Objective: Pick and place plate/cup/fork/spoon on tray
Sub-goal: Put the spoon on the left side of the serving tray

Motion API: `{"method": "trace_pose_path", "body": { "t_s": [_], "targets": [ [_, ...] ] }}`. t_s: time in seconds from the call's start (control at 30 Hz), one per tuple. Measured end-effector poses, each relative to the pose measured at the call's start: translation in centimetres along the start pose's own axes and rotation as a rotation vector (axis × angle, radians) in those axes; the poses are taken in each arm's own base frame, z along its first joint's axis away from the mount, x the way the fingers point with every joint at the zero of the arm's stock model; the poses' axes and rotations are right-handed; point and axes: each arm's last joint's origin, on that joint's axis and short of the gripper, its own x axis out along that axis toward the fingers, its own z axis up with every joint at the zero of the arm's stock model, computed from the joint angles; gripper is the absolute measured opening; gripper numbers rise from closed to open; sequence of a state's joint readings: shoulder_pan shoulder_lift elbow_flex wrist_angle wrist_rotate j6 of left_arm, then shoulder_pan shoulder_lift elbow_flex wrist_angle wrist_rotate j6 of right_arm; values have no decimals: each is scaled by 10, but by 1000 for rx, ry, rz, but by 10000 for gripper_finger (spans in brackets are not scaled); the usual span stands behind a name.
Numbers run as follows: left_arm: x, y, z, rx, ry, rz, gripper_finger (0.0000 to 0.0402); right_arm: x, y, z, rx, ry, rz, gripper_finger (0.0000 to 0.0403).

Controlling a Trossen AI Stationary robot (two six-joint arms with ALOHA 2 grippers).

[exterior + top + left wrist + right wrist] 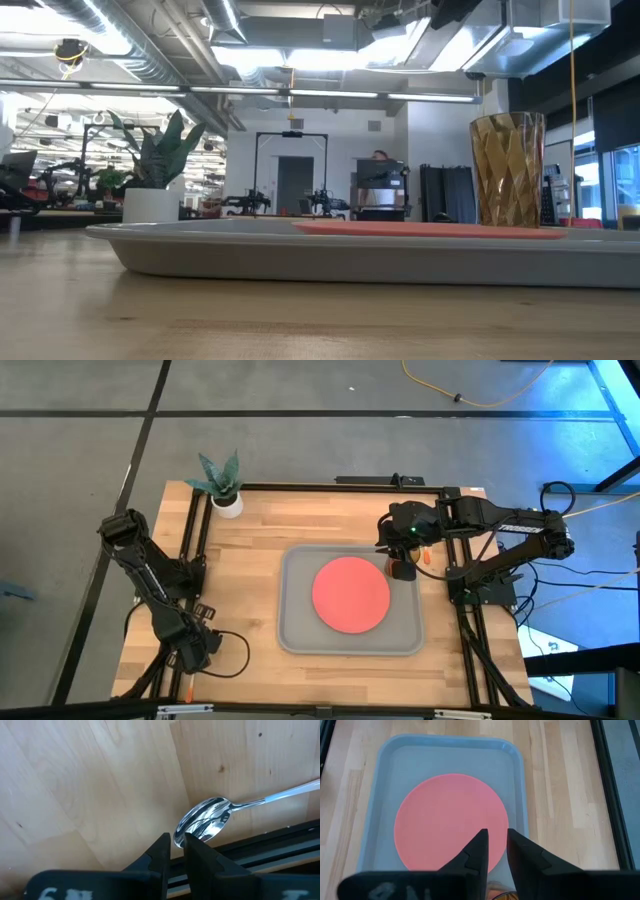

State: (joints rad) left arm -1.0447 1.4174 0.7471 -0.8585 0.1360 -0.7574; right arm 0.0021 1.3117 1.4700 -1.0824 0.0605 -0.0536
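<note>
From overhead we look straight down on the table (250,560). Our low camera sits at tabletop level, close behind the tray (350,262), facing the room. The left wrist camera hangs close over the spoon (202,820); the right wrist camera looks down on tray and plate (450,820), shared with overhead.

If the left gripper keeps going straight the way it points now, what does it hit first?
Most likely the spoon: its bowl lies just ahead of the left gripper on the table, though depth is hard to judge.
</note>
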Motion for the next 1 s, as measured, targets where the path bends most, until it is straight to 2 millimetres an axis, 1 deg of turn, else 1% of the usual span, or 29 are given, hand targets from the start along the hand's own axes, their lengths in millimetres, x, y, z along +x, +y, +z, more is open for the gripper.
{"method": "trace_pose_path", "body": {
  "t_s": [0.23,0.57,0.83,0.9,1.0],
  "targets": [
    [0,0,0,0,-2,2,47,0,0,0,0,0,0,71],
    [13,6,-4,-21,2,-12,47,0,0,0,0,0,0,71],
    [13,5,-3,-23,-2,-19,47,0,0,0,0,0,0,71],
    [13,5,-3,-23,-2,-19,42,0,0,0,0,0,0,71],
    [13,5,-3,-23,0,-22,23,0,0,0,0,0,0,71]
  ]
}}
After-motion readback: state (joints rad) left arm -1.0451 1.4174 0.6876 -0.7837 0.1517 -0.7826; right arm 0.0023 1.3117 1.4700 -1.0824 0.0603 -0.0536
